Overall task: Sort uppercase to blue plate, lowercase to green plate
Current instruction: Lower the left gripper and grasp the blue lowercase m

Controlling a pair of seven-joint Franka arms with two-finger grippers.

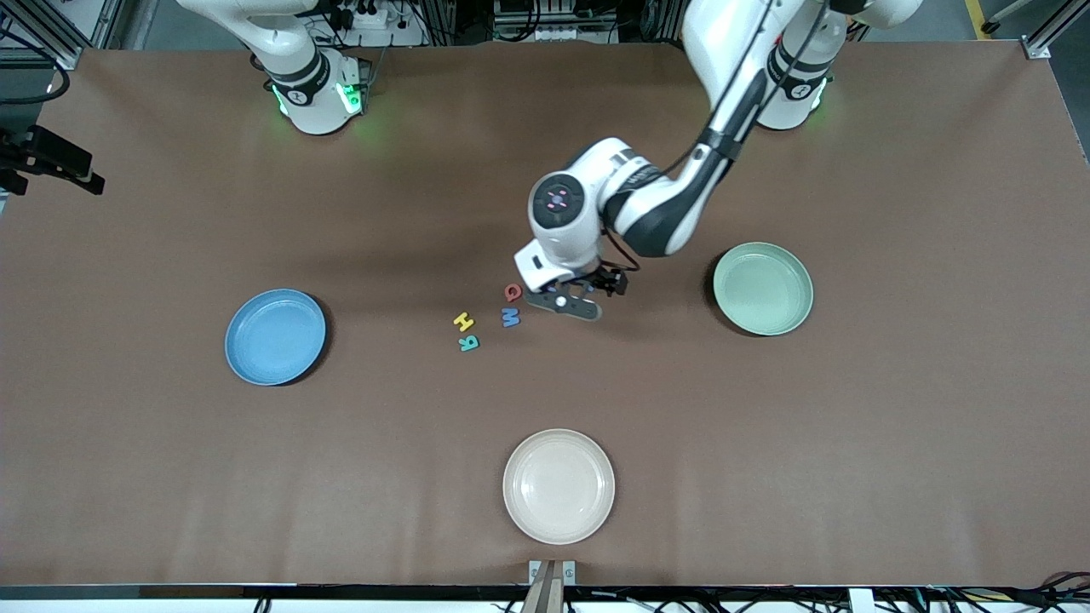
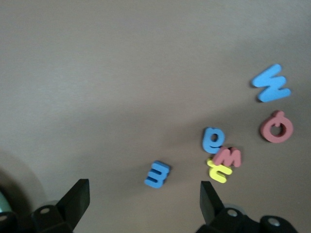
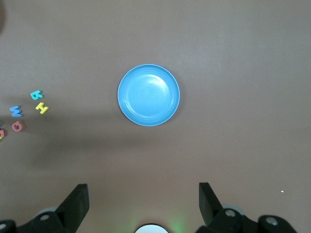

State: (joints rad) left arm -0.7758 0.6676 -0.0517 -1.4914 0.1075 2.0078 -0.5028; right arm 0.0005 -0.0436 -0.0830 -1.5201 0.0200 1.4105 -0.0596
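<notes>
Four uppercase letters lie mid-table: red Q (image 1: 512, 292), blue M (image 1: 510, 317), yellow H (image 1: 463, 321) and teal R (image 1: 468, 343). My left gripper (image 1: 566, 302) hangs open low over the lowercase letters, which its hand hides in the front view. In the left wrist view the blue m (image 2: 157, 174) lies just ahead of the open left gripper (image 2: 142, 204), with the blue a (image 2: 212, 140), a red letter (image 2: 227, 157) and the yellow h (image 2: 218, 171) bunched beside it. The right gripper (image 3: 143, 204) is open and holds nothing, high above the table near the blue plate (image 3: 148, 94). The green plate (image 1: 763, 288) holds nothing.
A cream plate (image 1: 559, 485) sits near the front edge of the table. The blue plate (image 1: 275, 336) lies toward the right arm's end and the green plate toward the left arm's end. Brown tabletop surrounds the letters.
</notes>
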